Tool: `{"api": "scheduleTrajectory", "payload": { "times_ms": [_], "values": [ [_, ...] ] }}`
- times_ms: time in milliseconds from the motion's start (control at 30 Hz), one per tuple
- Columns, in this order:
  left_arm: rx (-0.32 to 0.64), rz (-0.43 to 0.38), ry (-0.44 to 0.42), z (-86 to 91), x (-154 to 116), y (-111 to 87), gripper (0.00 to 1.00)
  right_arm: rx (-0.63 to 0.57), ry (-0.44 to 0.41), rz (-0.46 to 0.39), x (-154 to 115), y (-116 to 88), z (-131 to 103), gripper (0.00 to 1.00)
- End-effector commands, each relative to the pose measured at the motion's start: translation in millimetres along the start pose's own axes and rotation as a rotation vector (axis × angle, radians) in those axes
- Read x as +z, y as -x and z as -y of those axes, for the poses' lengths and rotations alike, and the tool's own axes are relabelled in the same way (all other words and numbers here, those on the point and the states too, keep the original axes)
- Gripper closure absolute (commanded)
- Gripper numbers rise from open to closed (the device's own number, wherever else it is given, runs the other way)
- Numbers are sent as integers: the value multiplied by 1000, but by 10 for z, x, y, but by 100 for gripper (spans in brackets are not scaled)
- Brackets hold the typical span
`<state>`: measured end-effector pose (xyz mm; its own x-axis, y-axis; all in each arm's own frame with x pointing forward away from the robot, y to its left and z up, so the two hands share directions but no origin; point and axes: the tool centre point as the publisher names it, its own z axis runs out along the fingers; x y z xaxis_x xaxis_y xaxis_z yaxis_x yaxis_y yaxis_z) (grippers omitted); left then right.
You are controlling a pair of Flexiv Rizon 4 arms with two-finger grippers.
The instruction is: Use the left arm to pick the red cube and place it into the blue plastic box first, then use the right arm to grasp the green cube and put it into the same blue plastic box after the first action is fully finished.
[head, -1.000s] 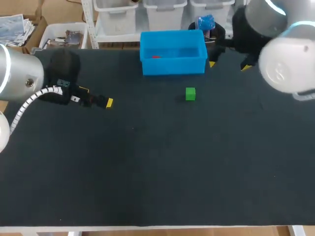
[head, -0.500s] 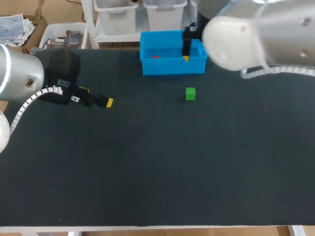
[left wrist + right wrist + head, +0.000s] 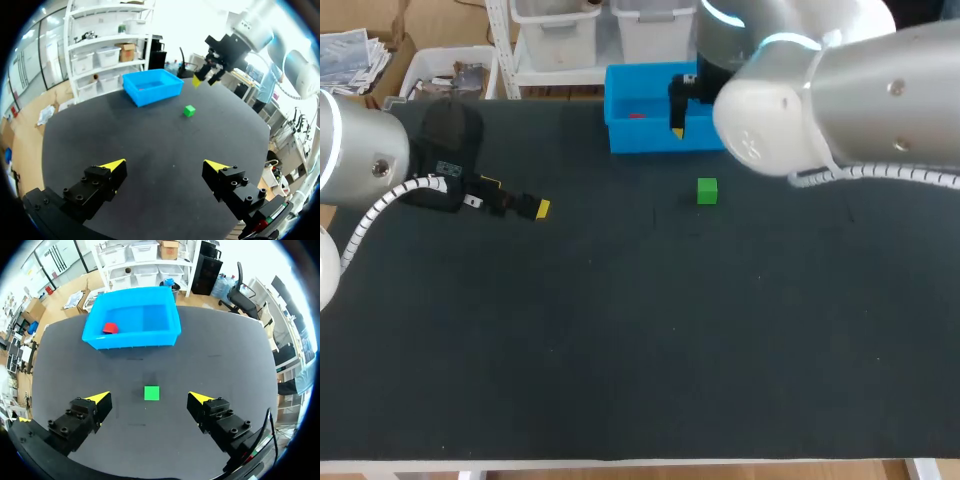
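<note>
Count: one red cube (image 3: 110, 328) inside the far blue box (image 3: 660, 137). One green cube (image 3: 707, 190) on tabletop (image 3: 620, 350), near the box, well apart from edges. Left claw (image 3: 165, 166) spread at left. Right claw (image 3: 148, 398) spread above the green cube.

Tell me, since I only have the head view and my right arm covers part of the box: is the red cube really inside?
Observer: Yes. The right wrist view shows the red cube lying on the floor of the blue plastic box, near one corner.
Operator: Is the right gripper open?
Observer: Open. The right gripper is empty, and the green cube sits on the table ahead, framed between its fingers, untouched.
Operator: And the left one?
Observer: The left gripper is open and empty, well short of the box.
</note>
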<state>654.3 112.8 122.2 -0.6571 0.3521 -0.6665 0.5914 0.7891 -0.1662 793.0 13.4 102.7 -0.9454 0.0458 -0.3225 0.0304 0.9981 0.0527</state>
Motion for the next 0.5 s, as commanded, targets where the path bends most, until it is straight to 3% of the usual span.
{"api": "scheduleTrajectory", "payload": {
  "times_ms": [33, 500],
  "values": [
    [2, 4, -7, -15, 2, -8, 0, 6, 17, 49, 146, -99, 66, 0],
    [2, 4, -7, -15, 2, -8, 0, 42, 20, 52, 546, -219, 53, 0]
  ]
}}
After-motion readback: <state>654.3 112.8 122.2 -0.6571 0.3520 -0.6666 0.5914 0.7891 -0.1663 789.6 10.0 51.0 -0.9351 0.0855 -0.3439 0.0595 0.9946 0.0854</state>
